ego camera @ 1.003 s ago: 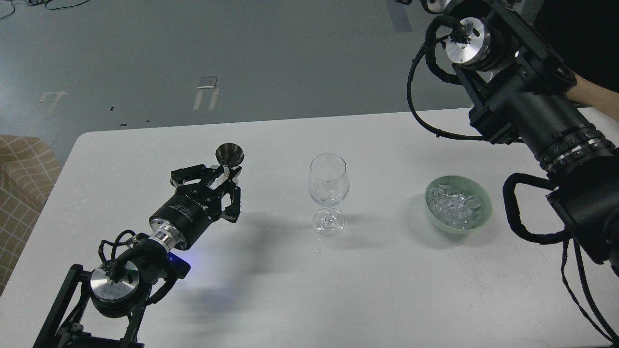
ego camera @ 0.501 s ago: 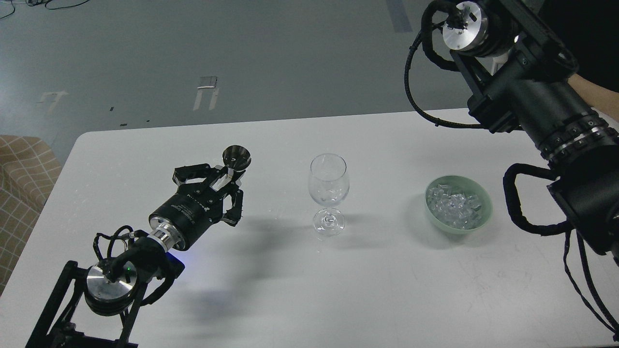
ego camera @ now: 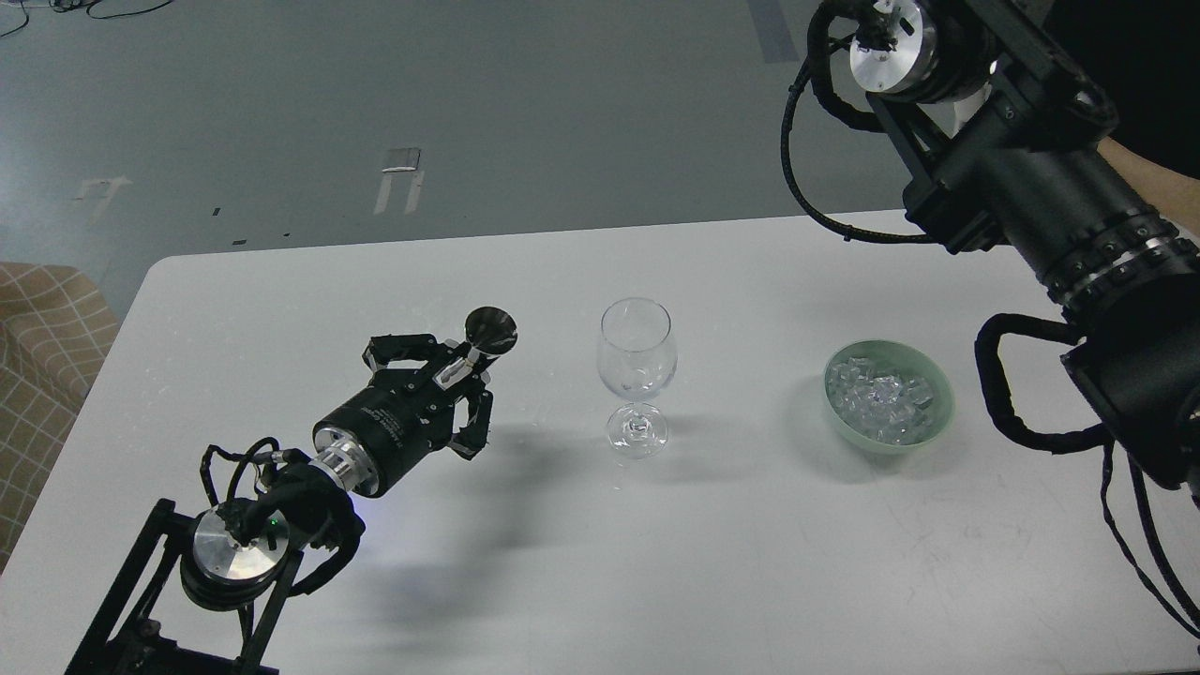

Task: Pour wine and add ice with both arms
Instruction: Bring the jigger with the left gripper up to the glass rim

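My left gripper [ego camera: 457,368] is shut on the stem of a small dark metal measuring cup [ego camera: 491,330] and holds it above the table, just left of the wine glass [ego camera: 637,356]. The glass stands upright at the table's middle. I cannot see any wine in the cup or the glass. The ice [ego camera: 879,397] is a heap of clear cubes in a pale green bowl [ego camera: 934,420] to the right of the glass. My right arm [ego camera: 1022,187] crosses the upper right corner, high above the table. Its gripper is out of view.
The white table [ego camera: 712,562] has its far edge along the grey floor. A checked cushion [ego camera: 42,366] lies past the left edge. A person's bare arm [ego camera: 1158,187] shows behind my right arm. Black cables [ego camera: 1003,403] hang from the right arm near the bowl.
My left gripper has moved right with the metal cup, closer to the wine glass. My right arm has risen slightly. Glass and bowl have not moved.
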